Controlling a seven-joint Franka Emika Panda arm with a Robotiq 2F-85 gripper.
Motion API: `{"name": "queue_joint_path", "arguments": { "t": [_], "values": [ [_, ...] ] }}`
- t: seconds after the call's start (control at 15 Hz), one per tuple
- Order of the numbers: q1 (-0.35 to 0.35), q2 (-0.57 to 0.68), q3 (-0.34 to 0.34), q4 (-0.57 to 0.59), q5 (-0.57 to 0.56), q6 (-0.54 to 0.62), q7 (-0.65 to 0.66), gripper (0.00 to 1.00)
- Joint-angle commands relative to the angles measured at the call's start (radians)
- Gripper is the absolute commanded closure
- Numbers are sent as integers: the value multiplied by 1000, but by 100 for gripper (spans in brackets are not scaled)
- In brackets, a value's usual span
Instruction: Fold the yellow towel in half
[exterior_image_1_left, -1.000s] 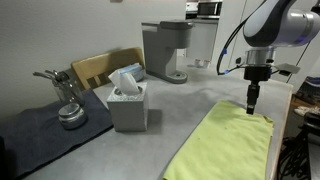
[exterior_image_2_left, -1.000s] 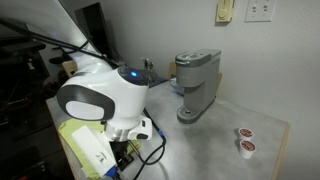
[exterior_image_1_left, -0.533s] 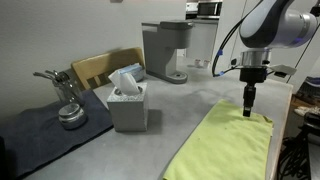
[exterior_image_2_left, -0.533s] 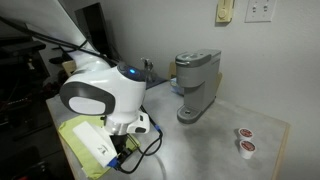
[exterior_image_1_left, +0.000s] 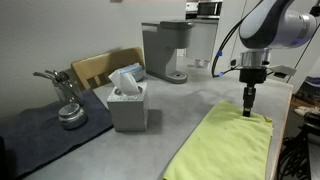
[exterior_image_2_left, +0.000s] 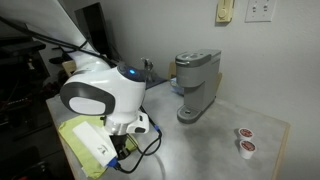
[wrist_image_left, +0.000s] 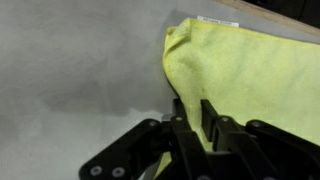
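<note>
The yellow towel (exterior_image_1_left: 225, 145) lies flat on the grey table, a pale yellow-green cloth reaching to the near edge. My gripper (exterior_image_1_left: 249, 108) hangs fingers-down over its far corner. In the wrist view the towel (wrist_image_left: 250, 75) fills the right half, and the gripper (wrist_image_left: 193, 120) has its two fingers pinched on the towel's edge fold. In an exterior view the arm's white body hides part of the scene; a strip of the towel (exterior_image_2_left: 82, 145) shows below it.
A grey tissue box (exterior_image_1_left: 127, 102) stands left of the towel. A coffee machine (exterior_image_1_left: 165, 50) stands behind, also in an exterior view (exterior_image_2_left: 195, 85). A dark cloth mat (exterior_image_1_left: 45, 135) holds a metal object (exterior_image_1_left: 68, 112). Two small cups (exterior_image_2_left: 243, 140) sit apart.
The gripper has shifted slightly along the towel's far corner and stays low; the towel has not visibly moved.
</note>
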Motion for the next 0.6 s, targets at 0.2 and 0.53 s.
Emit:
{"name": "queue_joint_path", "arguments": {
  "t": [0.2,0.53],
  "values": [
    [-13,14,9,11,15,-3,-5,99],
    [-12,-57,7,-15,28,-11,27,99]
  ]
}}
